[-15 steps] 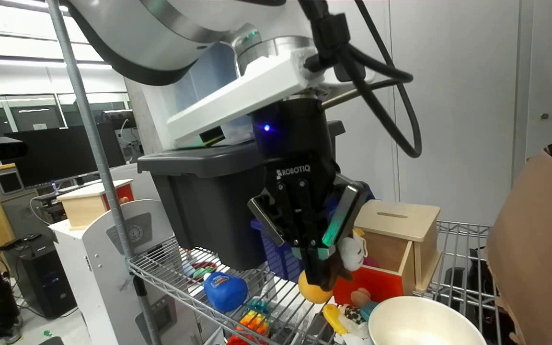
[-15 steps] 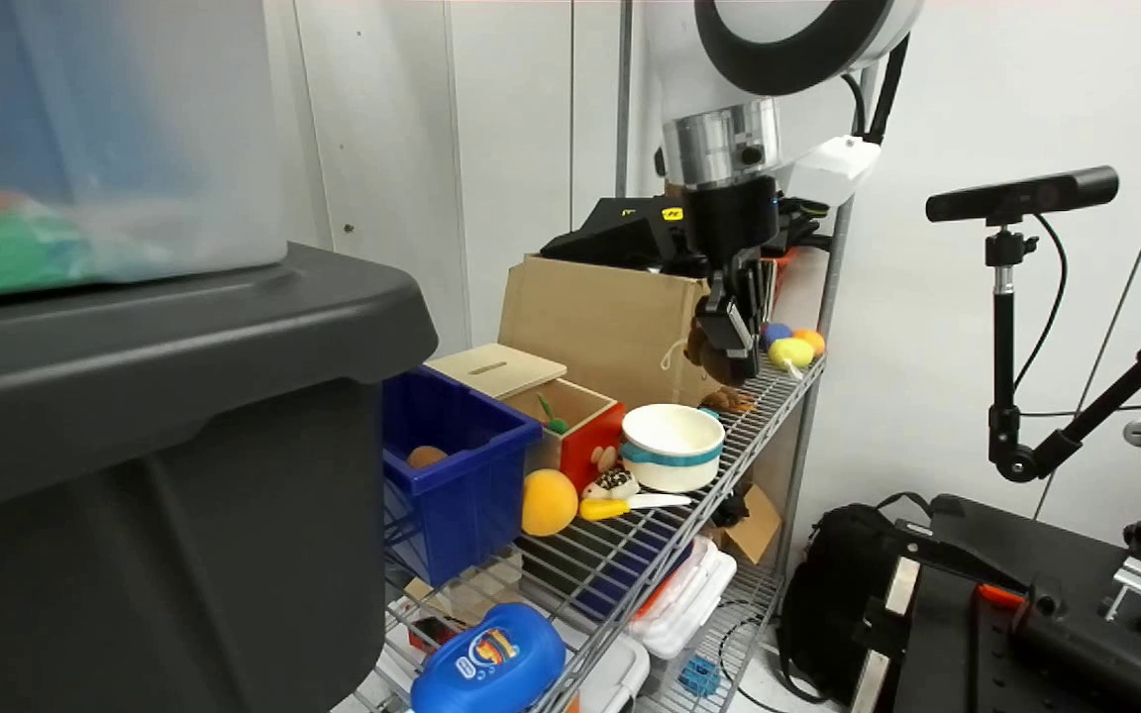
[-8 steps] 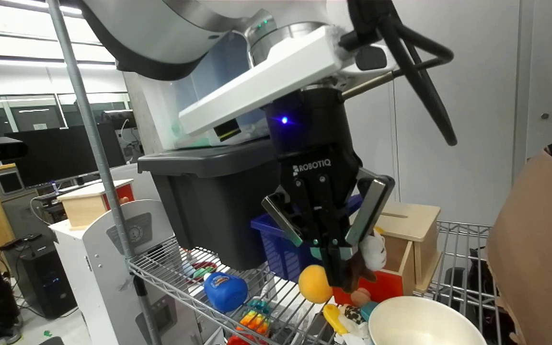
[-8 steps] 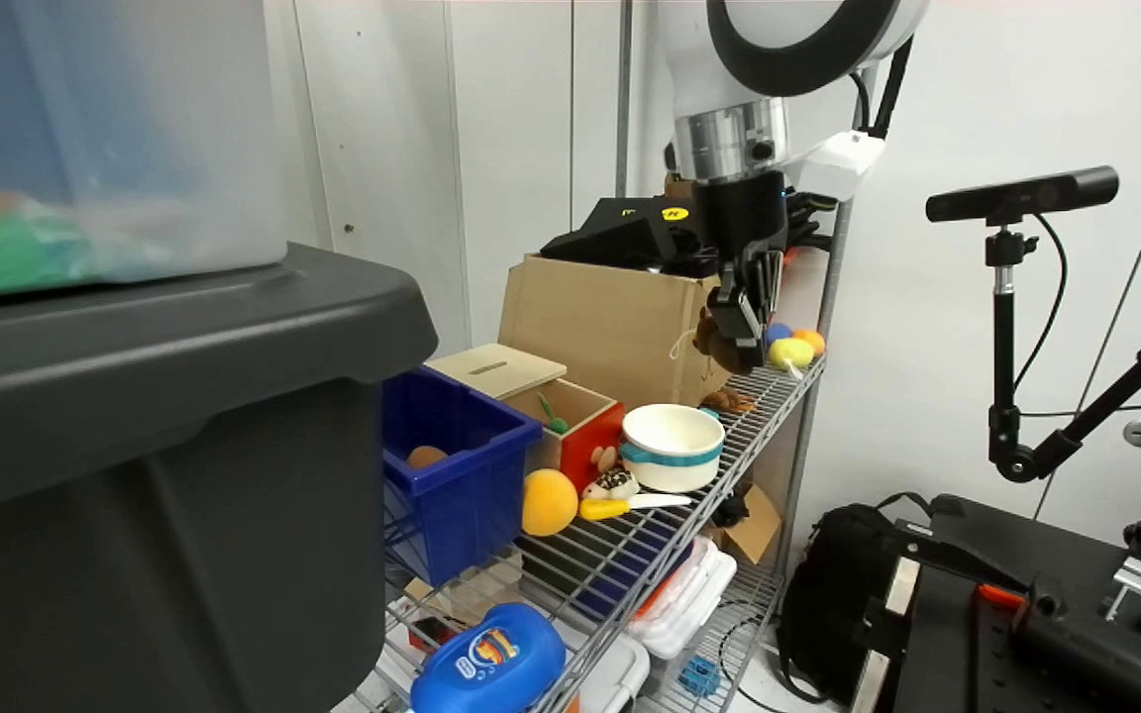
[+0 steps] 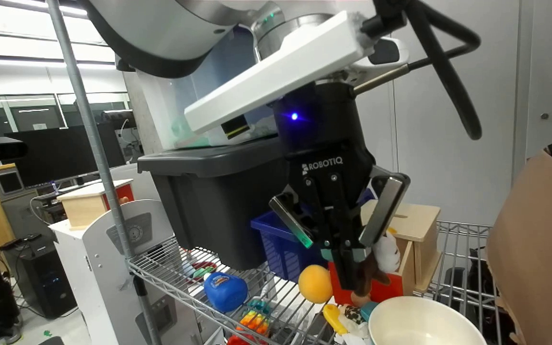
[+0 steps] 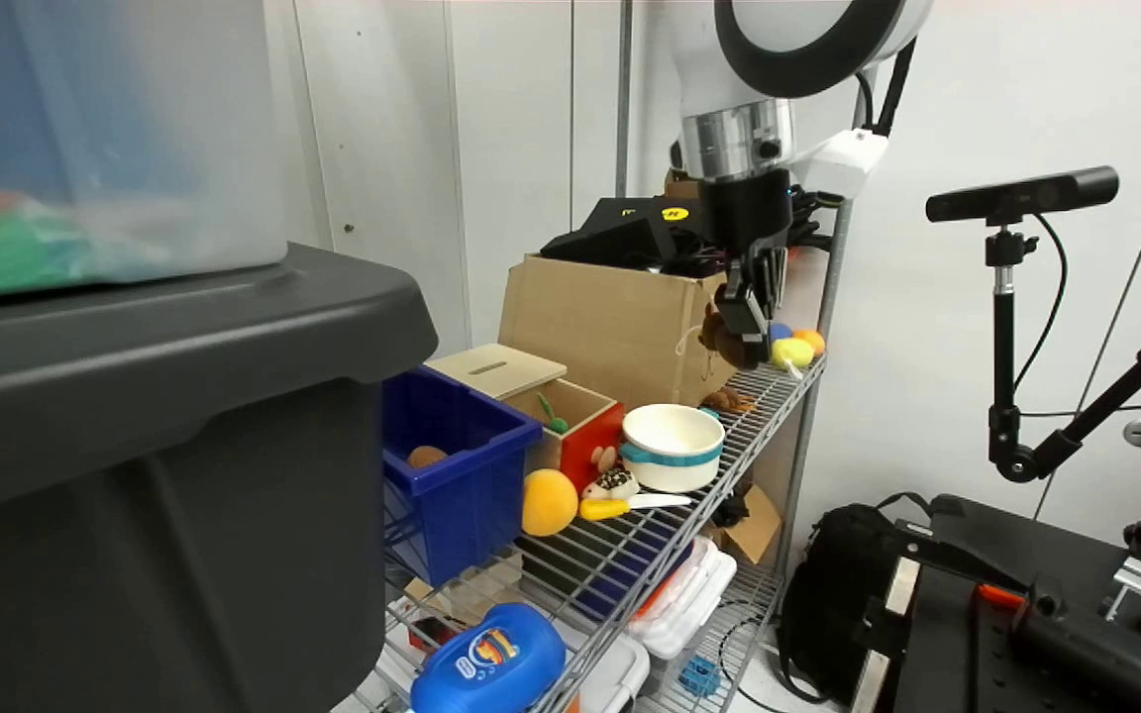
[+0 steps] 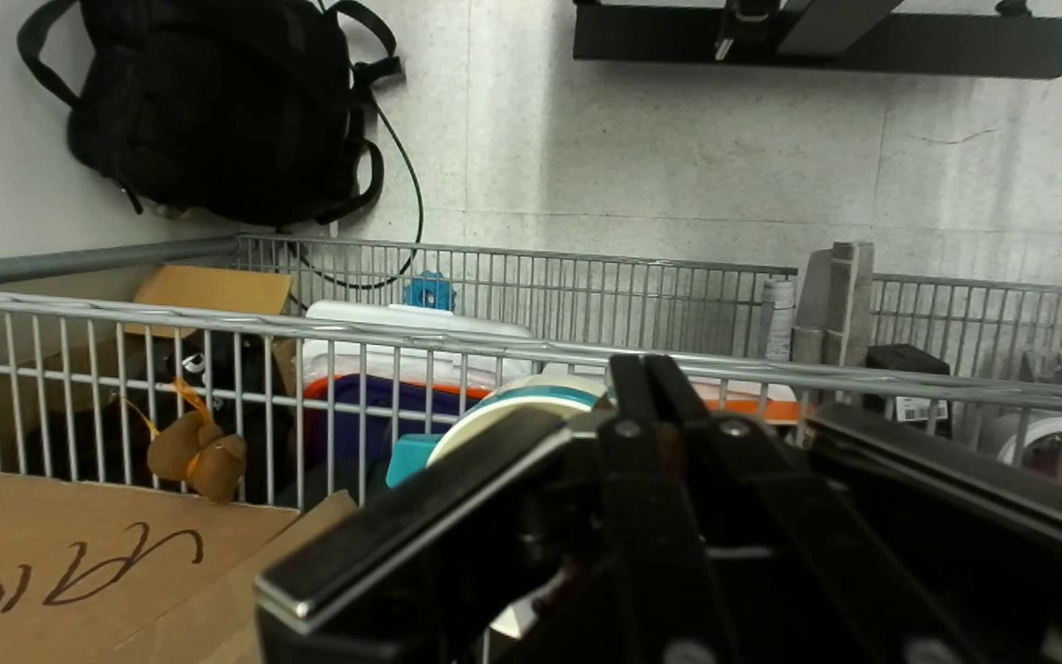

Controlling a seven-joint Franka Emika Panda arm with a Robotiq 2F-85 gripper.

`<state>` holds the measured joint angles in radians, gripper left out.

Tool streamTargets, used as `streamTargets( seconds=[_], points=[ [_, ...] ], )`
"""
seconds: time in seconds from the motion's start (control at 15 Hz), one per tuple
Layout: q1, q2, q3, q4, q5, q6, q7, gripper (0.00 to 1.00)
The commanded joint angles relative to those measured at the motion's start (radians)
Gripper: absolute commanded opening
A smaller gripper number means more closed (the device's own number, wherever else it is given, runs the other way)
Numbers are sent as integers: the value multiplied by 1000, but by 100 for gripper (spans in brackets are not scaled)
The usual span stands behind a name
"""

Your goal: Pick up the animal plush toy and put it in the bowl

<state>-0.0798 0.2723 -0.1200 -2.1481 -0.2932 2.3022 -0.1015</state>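
I had the animal plush toy (image 6: pixel 729 346) pinched in my gripper (image 7: pixel 643 363), in midair higher than the bowl (image 5: pixel 424 320), and judged it light and squashy, best held across its brown body.

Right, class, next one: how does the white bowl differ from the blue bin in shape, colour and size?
Shape: the white bowl is round, while the blue bin is boxy with corners. Colour: the bowl is cream-white with teal around its side; the bin is deep blue. Size: the bin looks taller than the bowl. Both are open at the top and stand on the wire shelf.
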Motion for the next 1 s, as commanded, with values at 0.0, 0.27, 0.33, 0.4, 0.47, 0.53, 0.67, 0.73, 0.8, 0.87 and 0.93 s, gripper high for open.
streamTargets(
  seconds=[0.0,0.27,0.33,0.4,0.47,0.53,0.67,0.73,0.8,0.87,0.93],
  points=[
    [-18,-7,-4,14,-2,-8,-36,1],
    [-29,-6,-6,33,-4,-22,-49,1],
    [-31,-5,-7,40,-3,-26,-53,1],
    [-33,-5,-7,44,-2,-29,-56,1],
    [-34,-2,-8,49,-3,-29,-57,1],
    [-33,-1,-8,54,-6,-31,-54,1],
    [-34,2,-9,62,-4,-34,-58,1],
    [-36,2,-9,64,-2,-31,-63,1],
    [-37,3,-8,65,-3,-23,-68,1],
    [-37,5,-6,67,-2,-13,-77,1],
    [-38,5,-4,69,-1,-9,-86,1]
  ],
)
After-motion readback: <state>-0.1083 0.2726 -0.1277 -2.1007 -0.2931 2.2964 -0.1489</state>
